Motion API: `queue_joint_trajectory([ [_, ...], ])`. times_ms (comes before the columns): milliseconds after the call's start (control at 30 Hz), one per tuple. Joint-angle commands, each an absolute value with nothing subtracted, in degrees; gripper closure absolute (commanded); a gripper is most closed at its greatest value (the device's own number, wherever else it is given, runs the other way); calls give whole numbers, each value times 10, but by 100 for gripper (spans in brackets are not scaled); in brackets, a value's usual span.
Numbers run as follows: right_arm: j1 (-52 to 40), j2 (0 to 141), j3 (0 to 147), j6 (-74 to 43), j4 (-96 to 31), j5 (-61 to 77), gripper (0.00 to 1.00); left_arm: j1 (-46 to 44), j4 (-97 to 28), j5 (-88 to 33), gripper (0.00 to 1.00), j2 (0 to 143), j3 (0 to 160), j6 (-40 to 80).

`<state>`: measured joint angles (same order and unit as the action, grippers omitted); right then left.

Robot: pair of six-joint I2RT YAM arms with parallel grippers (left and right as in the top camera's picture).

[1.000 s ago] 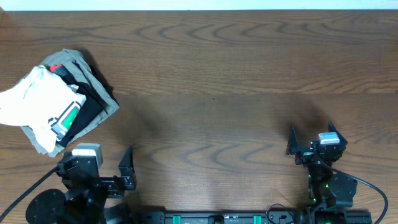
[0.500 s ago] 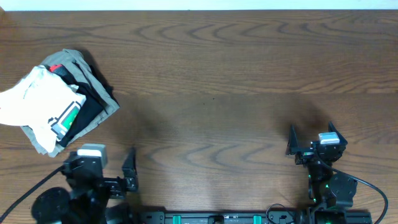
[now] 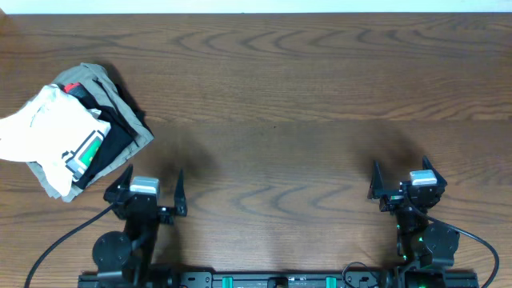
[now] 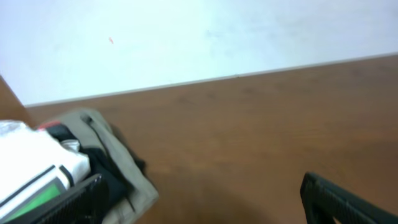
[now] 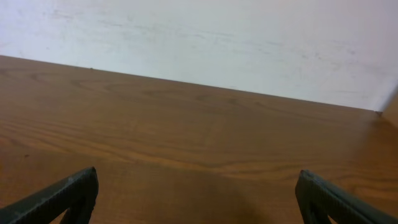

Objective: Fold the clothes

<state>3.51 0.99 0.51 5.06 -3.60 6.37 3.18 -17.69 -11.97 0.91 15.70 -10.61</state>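
The black two-finger left gripper point(image 3: 154, 174) is being held wide open over the brown wooden table point(image 3: 280, 88), near its front edge. Nothing is being gripped between its jaws. In the left wrist view its dark fingers point(image 4: 74, 200) are being shown far apart, with bare wood and part of the clothing pile seen between them. The black two-finger right gripper point(image 3: 401, 166) is likewise being held fully open at the front right, empty. The wrinkly white thin-fabric T-shirt point(image 3: 48, 128), with its small green-and-dark rectangular print point(image 3: 86, 150) facing up, is being carried on a pile of folded black, red and khaki garments point(image 3: 120, 120) at the table's left edge, near the left gripper but apart from it.
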Motion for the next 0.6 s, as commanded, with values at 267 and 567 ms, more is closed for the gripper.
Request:
queue_joint_trajectory([
  [267,27,7,3,57,-37,60,1,26,29,-51,2,1,2,-113],
  [567,27,7,3,57,-37,60,1,25,-36,-55,2,5,2,-113],
])
